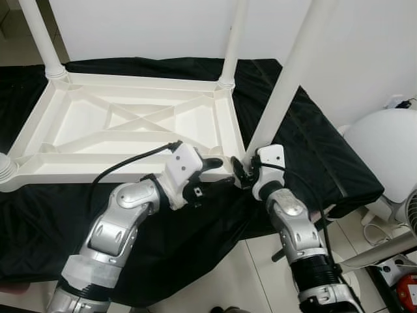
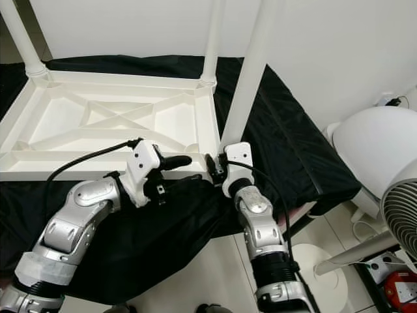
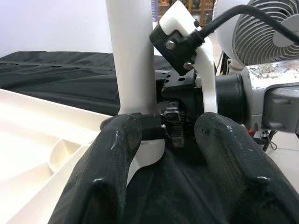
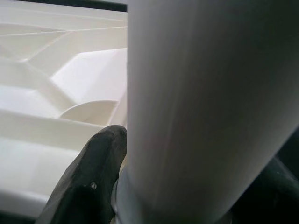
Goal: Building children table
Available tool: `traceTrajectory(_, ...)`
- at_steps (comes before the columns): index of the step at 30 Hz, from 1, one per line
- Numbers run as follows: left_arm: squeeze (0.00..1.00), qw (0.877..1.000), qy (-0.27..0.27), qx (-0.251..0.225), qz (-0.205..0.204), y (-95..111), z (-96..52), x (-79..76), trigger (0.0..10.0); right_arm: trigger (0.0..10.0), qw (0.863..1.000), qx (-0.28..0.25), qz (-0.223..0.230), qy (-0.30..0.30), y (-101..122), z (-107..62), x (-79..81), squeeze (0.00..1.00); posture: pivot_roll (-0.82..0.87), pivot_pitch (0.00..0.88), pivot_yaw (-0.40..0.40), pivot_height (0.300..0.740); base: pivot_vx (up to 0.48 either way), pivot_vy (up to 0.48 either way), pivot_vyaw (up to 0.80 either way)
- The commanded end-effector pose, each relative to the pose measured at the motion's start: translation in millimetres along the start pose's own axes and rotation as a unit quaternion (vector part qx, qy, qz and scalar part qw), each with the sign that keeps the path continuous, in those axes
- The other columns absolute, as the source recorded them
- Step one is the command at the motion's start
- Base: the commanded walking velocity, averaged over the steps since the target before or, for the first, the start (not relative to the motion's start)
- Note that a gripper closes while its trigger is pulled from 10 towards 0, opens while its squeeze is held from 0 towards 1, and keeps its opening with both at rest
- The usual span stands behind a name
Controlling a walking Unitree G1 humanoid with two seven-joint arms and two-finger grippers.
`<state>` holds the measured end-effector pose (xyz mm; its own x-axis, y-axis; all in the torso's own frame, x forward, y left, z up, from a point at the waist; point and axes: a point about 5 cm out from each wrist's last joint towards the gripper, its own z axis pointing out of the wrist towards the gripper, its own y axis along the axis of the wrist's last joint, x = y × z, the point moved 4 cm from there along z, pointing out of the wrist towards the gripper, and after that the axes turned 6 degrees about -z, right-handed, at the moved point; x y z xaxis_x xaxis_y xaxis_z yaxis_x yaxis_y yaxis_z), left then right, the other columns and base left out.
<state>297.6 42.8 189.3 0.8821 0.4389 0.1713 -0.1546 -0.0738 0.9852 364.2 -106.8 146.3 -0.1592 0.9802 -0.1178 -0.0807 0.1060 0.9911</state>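
Upturned white tabletop (image 1: pixel 124 124) lies underside-up on the black cloth (image 1: pixel 313 150) over a low platform. Two legs stand seated at its far corners; a stub of a third shows at the near left corner (image 1: pixel 5 168).

The fourth leg (image 1: pixel 287 78) is at the near right corner, leaning away from the tabletop rather than standing true. I read this as the step in hand: seating the last leg in its socket.

My right gripper (image 1: pixel 242 171) is clamped round the foot of that leg, right at the corner; in the right wrist view one black finger (image 4: pixel 88 172) lies against the white tube, so I judge it grasping the leg. My left gripper (image 1: pixel 218 164) sits just beside it on the tabletop's near rim, fingers (image 3: pixel 117 158) spread apart and holding nothing, both tips short of the corner piece under the leg.

Next move, as I judge it: bring the leg upright over the socket, then press or twist it home while the left gripper steadies the rim. Risk: a tilted leg may bind or skid the tabletop on the cloth.

White fan (image 2: pixel 401 215) stands near, on the right.
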Motion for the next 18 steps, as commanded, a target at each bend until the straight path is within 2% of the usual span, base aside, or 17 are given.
traceTrajectory(1,0.00,1.000,0.008,-0.002,-0.005,-3,0.2,-1.1,10.0,10.0,0.997,0.019,0.028,-0.075,-8,-6.0,-16.0,0.00,0.05,0.085,-0.087,0.740,0.000,0.000,0.00)
traceTrajectory(2,0.00,1.000,0.009,-0.002,-0.005,-4,0.0,-1.6,10.0,10.0,0.993,0.017,0.036,-0.110,-6,-8.8,-15.7,0.00,0.05,0.086,-0.091,0.740,0.000,0.000,0.00)
traceTrajectory(3,0.00,1.000,0.009,-0.002,-0.005,-4,0.0,-1.6,10.0,10.0,0.993,0.017,0.036,-0.110,-6,-8.8,-15.7,0.00,0.05,0.086,-0.091,0.740,0.000,0.000,0.00)
traceTrajectory(5,0.00,1.000,0.012,-0.003,-0.007,-4,-0.7,-1.6,10.0,10.0,0.992,0.010,0.061,-0.107,0,-9.1,-3.3,0.00,0.05,0.078,-0.092,0.740,0.000,0.000,0.00)
traceTrajectory(6,0.00,1.000,0.013,-0.004,-0.008,-4,-0.6,-1.5,10.0,10.0,0.994,0.000,0.055,-0.096,5,-9.1,-1.5,0.00,0.04,0.072,-0.091,0.740,0.000,0.000,0.00)
traceTrajectory(10,0.00,1.000,0.012,-0.004,-0.009,-5,0.2,-2.1,10.0,10.0,0.995,-0.017,0.055,-0.083,12,-10.6,-4.1,0.00,0.04,0.061,-0.093,0.740,0.000,0.000,0.00)
traceTrajectory(11,0.00,1.000,0.011,-0.005,-0.008,-5,0.9,-2.0,10.0,10.0,0.995,-0.024,0.051,-0.078,14,-11.3,-7.1,0.30,0.04,0.057,-0.093,0.740,0.000,0.000,0.00)
traceTrajectory(12,0.00,1.000,0.011,-0.005,-0.008,-5,0.9,-2.0,10.0,10.0,0.995,-0.024,0.051,-0.078,14,-11.3,-7.1,0.30,0.04,0.057,-0.093,0.740,0.000,0.000,0.00)
traceTrajectory(13,0.00,1.000,0.011,-0.006,-0.008,-4,1.5,-1.6,10.0,10.0,0.995,-0.030,0.052,-0.074,15,-12.2,-9.2,1.00,0.04,0.055,-0.093,0.740,0.000,0.000,0.00)
traceTrajectory(16,0.00,1.000,0.011,-0.007,-0.007,-4,1.9,-1.0,10.0,10.0,0.996,-0.035,0.054,-0.064,17,-13.1,-10.3,1.00,0.04,0.053,-0.096,0.740,0.000,0.000,0.00)
traceTrajectory(18,0.00,1.000,0.012,-0.008,-0.006,-4,2.0,-0.4,10.0,10.0,0.997,-0.050,0.047,-0.026,23,-15.8,-12.2,1.00,0.03,0.050,-0.098,0.740,0.000,0.000,0.00)
